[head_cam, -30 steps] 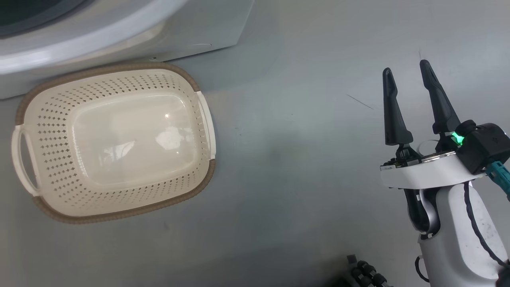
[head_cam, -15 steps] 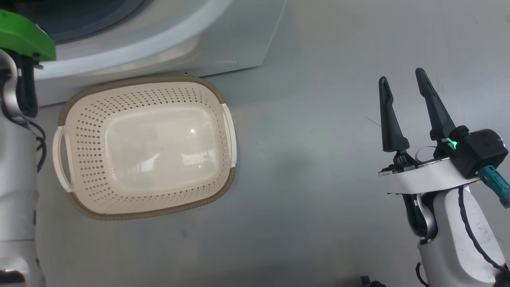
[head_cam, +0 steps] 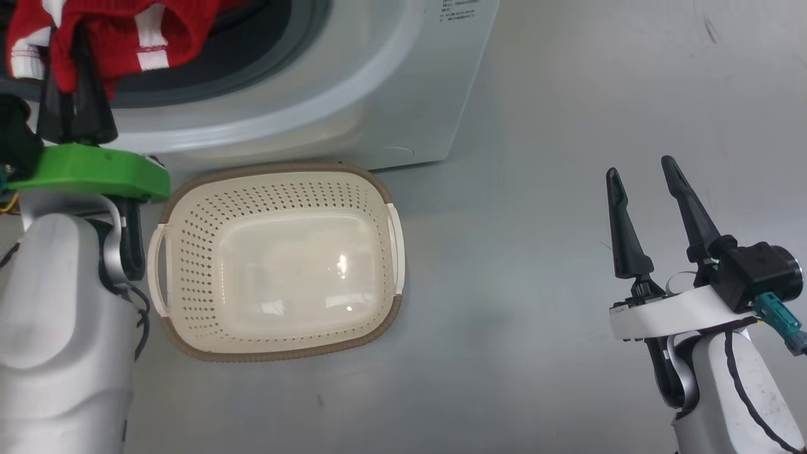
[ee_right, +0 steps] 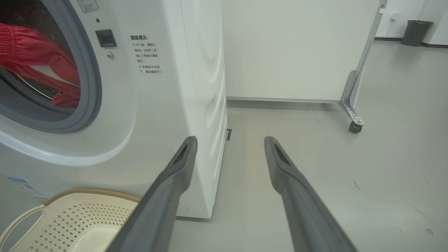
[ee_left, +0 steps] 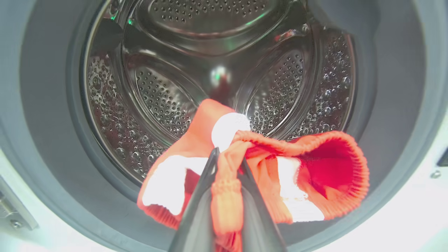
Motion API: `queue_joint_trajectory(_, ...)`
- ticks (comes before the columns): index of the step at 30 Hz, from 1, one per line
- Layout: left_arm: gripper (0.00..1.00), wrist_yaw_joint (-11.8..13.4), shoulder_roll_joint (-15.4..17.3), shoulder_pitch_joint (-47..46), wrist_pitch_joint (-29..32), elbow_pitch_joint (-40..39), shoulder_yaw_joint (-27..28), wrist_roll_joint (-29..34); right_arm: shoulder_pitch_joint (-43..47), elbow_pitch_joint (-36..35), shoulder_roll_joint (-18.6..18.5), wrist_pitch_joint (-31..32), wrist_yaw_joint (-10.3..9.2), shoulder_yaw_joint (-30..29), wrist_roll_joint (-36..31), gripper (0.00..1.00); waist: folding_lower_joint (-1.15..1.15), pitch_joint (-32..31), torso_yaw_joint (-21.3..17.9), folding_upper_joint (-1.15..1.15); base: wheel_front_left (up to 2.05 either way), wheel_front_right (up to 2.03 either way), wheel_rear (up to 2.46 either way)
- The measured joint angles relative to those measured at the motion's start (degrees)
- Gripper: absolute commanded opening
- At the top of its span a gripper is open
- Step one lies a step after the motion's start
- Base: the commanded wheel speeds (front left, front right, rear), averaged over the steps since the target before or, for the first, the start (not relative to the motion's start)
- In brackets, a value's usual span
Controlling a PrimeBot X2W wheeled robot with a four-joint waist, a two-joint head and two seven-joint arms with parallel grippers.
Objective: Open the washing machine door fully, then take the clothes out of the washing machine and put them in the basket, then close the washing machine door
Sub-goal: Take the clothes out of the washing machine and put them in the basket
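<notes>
My left gripper (head_cam: 70, 60) is shut on the red, white-striped clothes (head_cam: 101, 28) at the mouth of the washing machine (head_cam: 391, 94). In the left wrist view the left gripper (ee_left: 227, 159) pinches a fold of the clothes (ee_left: 315, 175), which hang in front of the steel drum (ee_left: 224, 52). The cream basket (head_cam: 189, 252) stands on the floor below the opening, with nothing in it. My right gripper (head_cam: 639, 167) is open over bare floor to the right. The washing machine door is out of view.
The right wrist view looks past the open right gripper (ee_right: 231, 140) at the washing machine (ee_right: 168, 105), the clothes (ee_right: 35, 45) and the basket (ee_right: 70, 196). A white partition on castors (ee_right: 353, 122) stands behind, with a dark bin (ee_right: 416, 31) far off.
The head camera has tilted up, so the basket and machine sit lower and further right in the picture. My left arm has come into view, holding the red clothes. The right gripper stays open.
</notes>
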Motion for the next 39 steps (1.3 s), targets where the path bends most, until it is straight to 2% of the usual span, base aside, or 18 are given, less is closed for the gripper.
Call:
queue_joint_trajectory(12, 0.0, 1.4, -3.1, 9.3, 0.0, -13.3, -0.8, 3.4, 4.8, 0.9, 0.0, 0.0, 0.01, -0.2, -0.4, 1.0, 0.0, -7.7, 2.9, 0.0, 0.0, 0.0, 0.0)
queue_joint_trajectory(18, 0.0, 1.5, -3.3, 15.0, 0.0, -17.2, -2.1, 4.3, 6.4, 0.8, 0.0, 0.0, 0.02, 0.3, -0.5, 1.0, 0.0, -10.6, 4.1, 0.0, 0.0, 0.0, 0.0)
queue_joint_trajectory(27, 0.0, 1.9, -4.0, 25.0, 1.7, -14.7, -5.7, 3.1, 6.7, -0.7, 0.1, 0.0, 0.08, 1.9, -0.5, 1.0, 0.0, -10.9, 3.9, 0.0, 0.0, 0.0, 0.0)
queue_joint_trajectory(39, 0.0, 1.3, -4.8, 26.2, 7.2, -6.2, -9.7, 1.5, 6.0, -3.1, 0.3, 0.0, 0.16, 3.3, -0.5, 1.0, 0.0, -5.9, 1.7, 0.0, 0.0, 0.0, 0.0)
